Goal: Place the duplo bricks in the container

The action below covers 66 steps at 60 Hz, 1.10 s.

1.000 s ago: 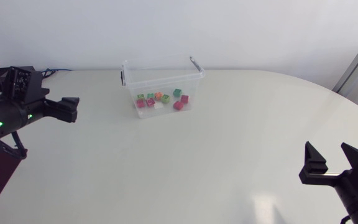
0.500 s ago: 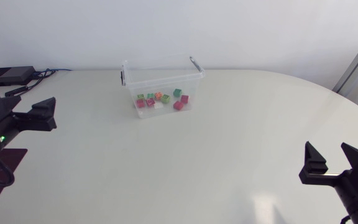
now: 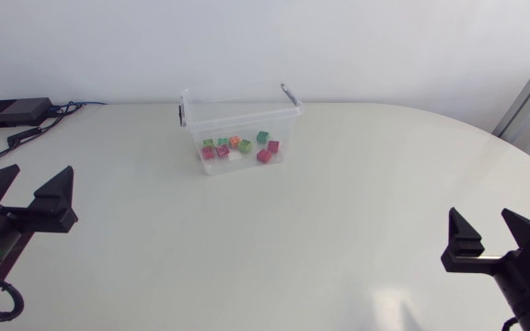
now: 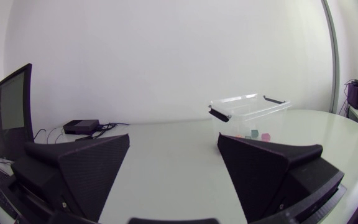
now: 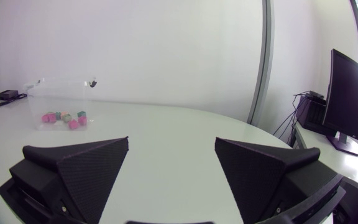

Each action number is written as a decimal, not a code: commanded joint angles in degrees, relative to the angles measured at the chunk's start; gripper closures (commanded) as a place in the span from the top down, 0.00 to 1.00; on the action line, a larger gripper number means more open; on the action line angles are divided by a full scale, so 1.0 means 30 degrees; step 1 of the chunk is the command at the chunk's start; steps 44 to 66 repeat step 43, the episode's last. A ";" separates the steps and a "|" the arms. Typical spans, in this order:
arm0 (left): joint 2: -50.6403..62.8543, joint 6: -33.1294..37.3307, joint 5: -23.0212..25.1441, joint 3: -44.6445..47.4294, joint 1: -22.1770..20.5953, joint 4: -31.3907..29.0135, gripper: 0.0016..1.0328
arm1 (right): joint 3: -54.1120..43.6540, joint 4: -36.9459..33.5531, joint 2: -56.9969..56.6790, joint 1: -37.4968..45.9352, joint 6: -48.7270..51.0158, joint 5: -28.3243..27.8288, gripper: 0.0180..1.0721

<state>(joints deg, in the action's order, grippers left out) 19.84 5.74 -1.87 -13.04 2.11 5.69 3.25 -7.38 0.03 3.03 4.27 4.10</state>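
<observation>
Duplo bricks [image 3: 236, 148]: a small heap of pink, green, orange and white pieces lay on the floor of the clear container [image 3: 242, 111]. None were on the open tabletop. The container stood upright at the far side of the table [image 3: 339, 211], a little left of centre, lidless, with a dark latch handle at each end.

Your left gripper [image 3: 39, 176] hung at the near left edge, well apart from the container, with its two wedge fingers spread wide and nothing between them. In the left wrist view the gap of that gripper [image 4: 173, 138] framed only bare tabletop. The container [image 4: 248, 106] sat far ahead and off toward the right finger, with the bricks [image 4: 253, 134] showing faintly through its wall.

Your right gripper [image 3: 482, 221] sat at the near right corner, farther still from the container, fingers likewise parted and holding nothing. Seen from that wrist, the gripper [image 5: 171, 140] again framed bare table. The container [image 5: 61, 84] and bricks [image 5: 64, 118] lay far ahead, beyond the left finger.

The surface was a pale, matte, rounded tabletop. A small black box [image 3: 12, 112] with trailing cables rested at its far left edge.
</observation>
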 commanded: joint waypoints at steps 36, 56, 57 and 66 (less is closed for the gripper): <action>-0.6556 -0.1901 0.0618 0.4312 -0.0698 -0.1882 0.96 | -0.1076 0.2440 -0.0011 -0.1002 -0.1415 -0.1355 0.96; -0.6612 -0.1912 0.0623 0.4346 -0.0703 -0.1898 0.96 | -0.1082 0.2459 -0.0011 -0.1009 -0.1424 -0.1366 0.96; -0.6612 -0.1912 0.0623 0.4346 -0.0703 -0.1898 0.96 | -0.1082 0.2459 -0.0011 -0.1009 -0.1424 -0.1366 0.96; -0.6612 -0.1912 0.0623 0.4346 -0.0703 -0.1898 0.96 | -0.1082 0.2459 -0.0011 -0.1009 -0.1424 -0.1366 0.96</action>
